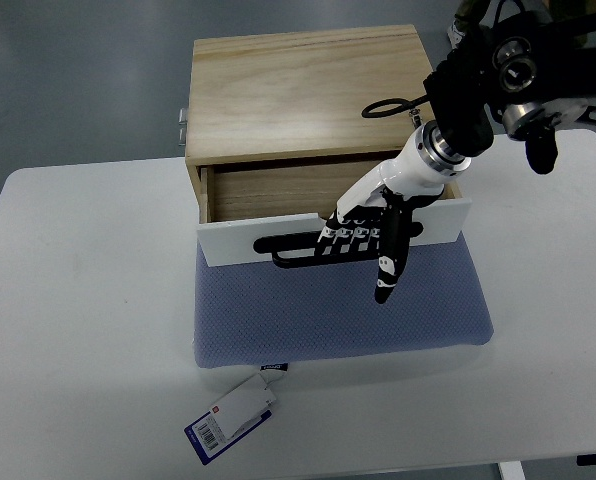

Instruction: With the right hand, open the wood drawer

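Box: pale wooden box (308, 90), upper centre of the frame, straight grain running left to right, flat rectangular top, small metal hinge or clasp on its left side.
Drawer: drawer (278, 190) at the box's lower front, pulled partway out; bare wood floor and side walls show between the box and the front panel.
Drawer front: white flat panel (243, 242), smooth, tilted slightly in the frame, with a long black slot handle (293, 252) across its middle.
Right hand: right hand (363, 235) comes in from the upper right on a black-and-white arm with a metal wrist ring. Fingers (387, 275) black and white, jointed; most are curled over the panel's top edge into the handle slot, one points straight down past the panel over the mat.
Mat: blue-grey padded mat (343, 315), fine dotted weave, rounded corners, lying under the drawer front, centre of the frame.
Tag: white and blue card tag (230, 418) with a barcode, lower centre-left, attached at the mat's front edge.
Cable: black loop of cable (383, 107) on the right arm, above the box top, right side.
Surface: white table (78, 330), smooth, matte, rounded corners.
Room: grey floor (78, 80) behind the table, upper left.
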Tool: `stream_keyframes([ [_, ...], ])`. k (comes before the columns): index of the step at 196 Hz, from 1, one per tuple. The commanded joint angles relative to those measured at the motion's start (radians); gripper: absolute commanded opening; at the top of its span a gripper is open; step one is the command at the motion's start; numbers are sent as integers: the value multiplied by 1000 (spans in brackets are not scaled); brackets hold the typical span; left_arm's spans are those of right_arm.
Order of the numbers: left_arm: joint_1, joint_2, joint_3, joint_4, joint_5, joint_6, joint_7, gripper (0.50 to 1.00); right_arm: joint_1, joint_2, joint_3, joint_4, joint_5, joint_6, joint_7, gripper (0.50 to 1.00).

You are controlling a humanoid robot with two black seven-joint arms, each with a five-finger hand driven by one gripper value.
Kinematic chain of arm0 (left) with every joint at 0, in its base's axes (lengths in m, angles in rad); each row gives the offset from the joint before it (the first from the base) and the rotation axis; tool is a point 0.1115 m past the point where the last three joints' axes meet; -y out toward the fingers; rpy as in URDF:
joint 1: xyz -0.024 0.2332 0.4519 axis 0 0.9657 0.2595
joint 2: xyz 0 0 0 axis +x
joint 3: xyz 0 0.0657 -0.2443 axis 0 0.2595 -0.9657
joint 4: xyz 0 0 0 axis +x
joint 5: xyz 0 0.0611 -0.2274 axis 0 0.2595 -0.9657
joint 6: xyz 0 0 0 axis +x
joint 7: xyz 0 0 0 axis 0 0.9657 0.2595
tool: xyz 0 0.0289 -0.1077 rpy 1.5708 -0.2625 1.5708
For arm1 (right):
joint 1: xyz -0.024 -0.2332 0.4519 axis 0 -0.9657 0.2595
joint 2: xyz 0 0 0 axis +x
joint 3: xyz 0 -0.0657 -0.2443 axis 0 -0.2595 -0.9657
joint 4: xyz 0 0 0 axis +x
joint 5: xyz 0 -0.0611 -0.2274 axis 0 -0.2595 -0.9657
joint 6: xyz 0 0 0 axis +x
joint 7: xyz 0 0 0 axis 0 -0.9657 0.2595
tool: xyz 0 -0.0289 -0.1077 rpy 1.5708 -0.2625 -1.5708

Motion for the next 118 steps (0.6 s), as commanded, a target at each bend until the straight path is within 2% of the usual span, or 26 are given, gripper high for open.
stream_keyframes([
  [1,0,0,0,0,0,-1,0,1000,13,-8,-1,9,5,12,0,936],
  [95,-1,0,0,0,2,-1,0,1000,67,-46,2,14,9,12,2,938],
  [118,-1,0,0,-2,0,-1,0,1000,110,-101,65,3,11,12,5,940],
])
